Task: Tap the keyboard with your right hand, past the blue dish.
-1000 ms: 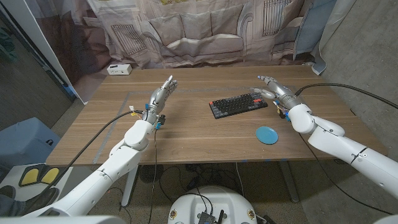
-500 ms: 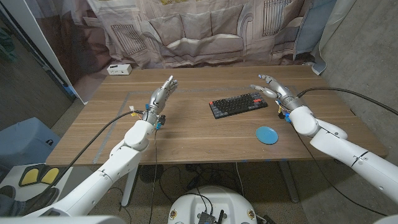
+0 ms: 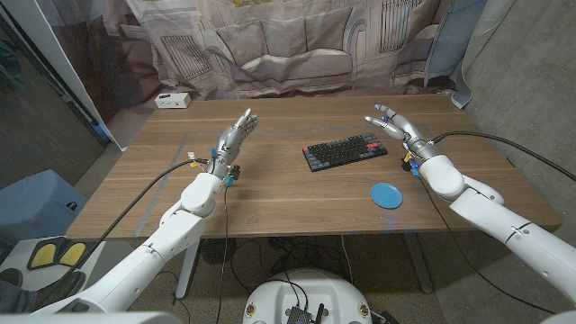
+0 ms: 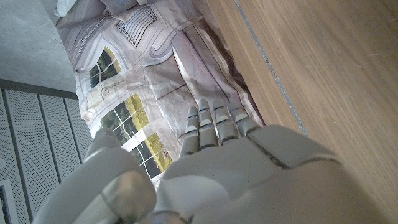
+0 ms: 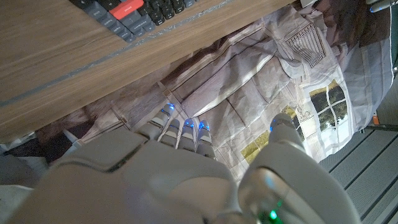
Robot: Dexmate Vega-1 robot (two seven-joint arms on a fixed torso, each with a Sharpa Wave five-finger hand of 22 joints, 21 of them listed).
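The right hand [image 3: 393, 125] hovered open, holding nothing, just right of the keyboard [image 3: 345, 152] at the table's [image 3: 270, 202] middle; the blue dish [image 3: 386, 194] lay nearer. The left hand [image 3: 232, 138] stood open.

A dark keyboard [image 3: 346, 152] with a red key at its far right corner lies flat on the wooden table, slightly angled, right of centre. A small round blue dish [image 3: 387, 195] sits nearer the front edge, apart from it.

A printed sofa backdrop [image 3: 288, 45] hangs behind the wooden table [image 3: 270, 193].
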